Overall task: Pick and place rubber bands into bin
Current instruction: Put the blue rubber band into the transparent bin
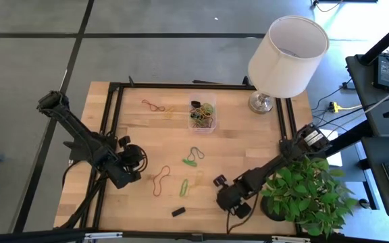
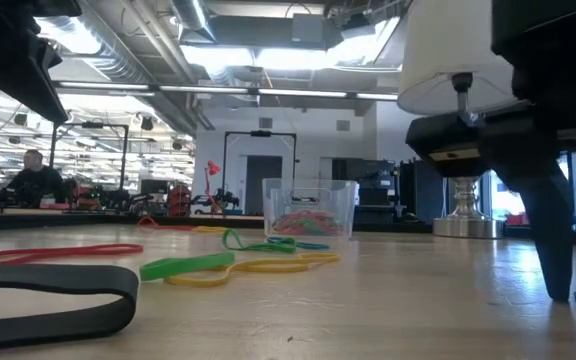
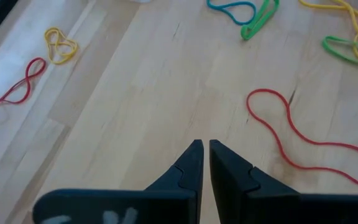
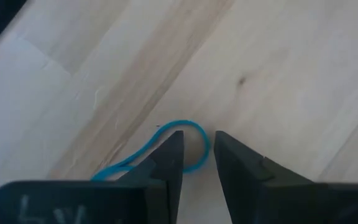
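Note:
The clear bin stands at the table's far middle with several coloured rubber bands in it. More bands lie loose: a long red one, green and yellow ones, a green and blue pair, and red and yellow ones at the far left. My right gripper is open and low over a blue band lying flat near the front right. Its fingers stand on either side of that band's looped end. My left gripper hangs shut over bare wood left of the long red band. My right gripper comes down steeply from above, with its fingertips astride the looped end of the blue band. One finger hides part of the band. Whether the fingers touch the band I cannot tell.
A white lampshade on a metal foot stands at the far right corner. A leafy plant crowds the near right edge beside my right arm. A small black piece lies near the front edge. A black frame borders the table.

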{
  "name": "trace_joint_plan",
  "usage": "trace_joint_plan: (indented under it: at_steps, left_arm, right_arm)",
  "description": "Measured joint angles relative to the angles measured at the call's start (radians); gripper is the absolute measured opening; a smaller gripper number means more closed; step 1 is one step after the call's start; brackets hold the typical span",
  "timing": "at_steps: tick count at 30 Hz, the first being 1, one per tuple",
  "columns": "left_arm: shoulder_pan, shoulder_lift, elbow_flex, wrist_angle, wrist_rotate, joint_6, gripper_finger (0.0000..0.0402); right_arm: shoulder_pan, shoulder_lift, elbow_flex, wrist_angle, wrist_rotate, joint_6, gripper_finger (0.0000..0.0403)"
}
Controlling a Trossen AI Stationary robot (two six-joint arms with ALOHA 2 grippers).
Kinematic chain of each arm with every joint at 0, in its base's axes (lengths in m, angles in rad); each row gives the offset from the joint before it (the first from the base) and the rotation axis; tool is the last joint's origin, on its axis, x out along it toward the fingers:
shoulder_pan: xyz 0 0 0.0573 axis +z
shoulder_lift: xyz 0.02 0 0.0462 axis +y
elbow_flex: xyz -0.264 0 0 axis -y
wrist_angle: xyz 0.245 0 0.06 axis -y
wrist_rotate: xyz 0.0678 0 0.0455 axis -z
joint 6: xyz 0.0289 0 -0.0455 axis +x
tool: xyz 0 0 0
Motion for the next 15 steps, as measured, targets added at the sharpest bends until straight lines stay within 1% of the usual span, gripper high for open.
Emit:
trace_joint_plan:
  at_steps: [2, 6, 7, 12, 15]
  left_arm:
    - [0.000, 0.000, 0.000, 0.000, 0.000, 0.000, 0.0022]
    - [0.000, 0.000, 0.000, 0.000, 0.000, 0.004, 0.0022]
    - [0.000, 0.000, 0.000, 0.000, 0.000, 0.011, 0.0022]
    - [0.000, 0.000, 0.000, 0.000, 0.000, 0.062, 0.0020]
    - [0.000, 0.000, 0.000, 0.000, -0.001, 0.093, 0.0020]
  right_arm:
    - [0.002, 0.001, 0.000, -0.007, 0.011, 0.014, 0.0079]
    - [-0.007, 0.003, 0.000, 0.001, 0.006, 0.069, 0.0020]
    - [-0.012, 0.003, -0.001, 0.001, 0.000, 0.070, 0.0011]
    - [-0.047, -0.002, -0.005, 0.007, -0.017, 0.113, 0.0006]
    - [-0.082, -0.028, -0.011, 0.038, -0.027, 0.155, 0.0004]
